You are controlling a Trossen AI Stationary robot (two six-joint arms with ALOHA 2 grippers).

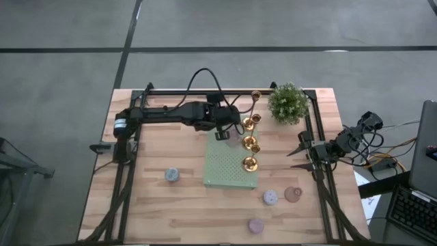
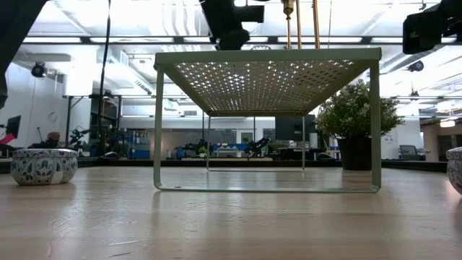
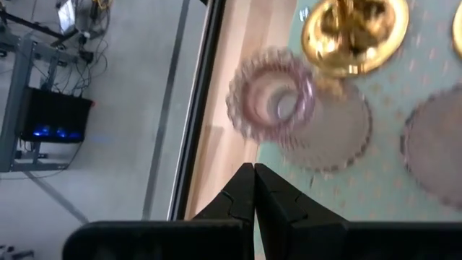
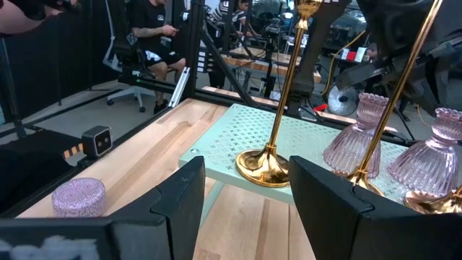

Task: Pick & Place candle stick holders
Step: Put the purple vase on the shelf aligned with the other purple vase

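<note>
Right wrist view: gold candle stick holder [image 4: 278, 101] stands upright

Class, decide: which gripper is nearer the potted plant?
Right. The right gripper waits open just below-right of the potted plant; the left gripper, shut, sits farther off, over the green rack.

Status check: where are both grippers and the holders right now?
Left gripper shut, empty, over the green stand's far edge beside a pink glass holder. Right gripper open, empty, at table's right side. Gold holders on the stand.
</note>
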